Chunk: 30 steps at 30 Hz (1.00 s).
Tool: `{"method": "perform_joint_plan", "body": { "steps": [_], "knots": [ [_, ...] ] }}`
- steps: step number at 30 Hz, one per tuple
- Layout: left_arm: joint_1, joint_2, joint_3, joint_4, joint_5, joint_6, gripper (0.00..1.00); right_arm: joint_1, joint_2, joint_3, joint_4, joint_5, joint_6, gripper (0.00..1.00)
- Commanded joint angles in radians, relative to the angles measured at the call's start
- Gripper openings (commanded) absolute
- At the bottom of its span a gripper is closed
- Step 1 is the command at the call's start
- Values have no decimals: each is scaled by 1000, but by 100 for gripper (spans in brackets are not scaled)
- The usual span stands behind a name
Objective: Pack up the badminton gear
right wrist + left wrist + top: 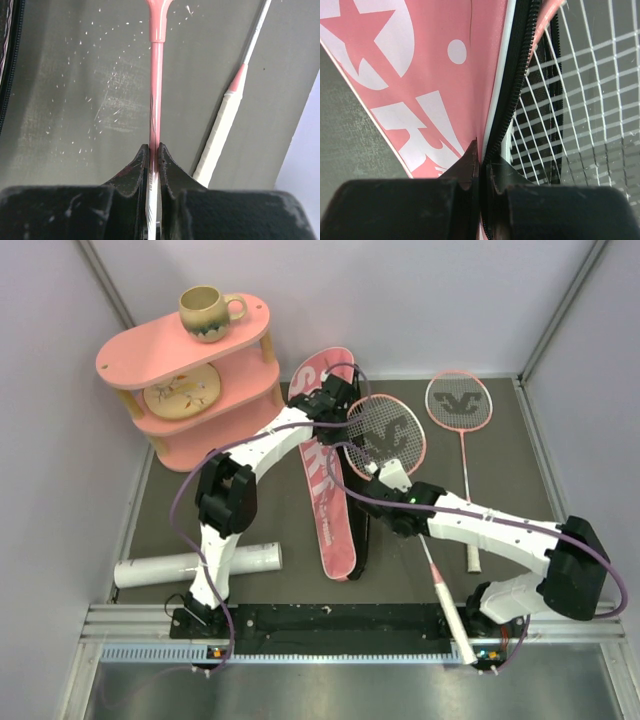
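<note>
Lying on the dark counter [500,490] well to the left of the pink bag [328,510], level with its lower end, the white tube [198,566] rests on its side. Farther back, also left of the bag, stands the pink shelf [190,440], with a brown mug [207,312] upright on its top tier and a pale dish [182,392] on the lower one. The left gripper [325,405] sits over the bag's upper part; in the left wrist view this gripper [481,165] is pinched narrow on the bag's edge right beside the black zipper [512,95]. The bag itself is held up at its upper part, lettered side up, running from the back wall toward the arm bases. Just right of its upper part, the strung head of one pink racket [385,435] touches the bag's open edge. The right gripper [392,475], right of the bag's middle, is clamped tight on that racket's thin pink shaft [156,85]. Well to the right of the bag, the second racket [460,400] lies flat and apart, its white handle [220,135] toward the arms.
</note>
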Motion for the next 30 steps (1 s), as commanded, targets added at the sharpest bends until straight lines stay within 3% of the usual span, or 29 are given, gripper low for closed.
{"method": "perform_joint_plan", "body": {
  "steps": [1,7,15,22,30],
  "knots": [
    [-26,-92,37,0,-64,4,0,54,23,37,26,71,-43,0],
    [-31,-110,17,12,-9,3,0,65,46,49,108,35,-76,0],
    [-20,-208,-179,268,381,-35,0,63,-40,9,501,-161,-128,0],
    [6,-291,-356,454,548,-15,0,-33,-51,8,652,-337,-151,0],
    [29,-351,-485,568,686,-107,0,-124,7,-11,810,-272,-82,0]
  ]
}}
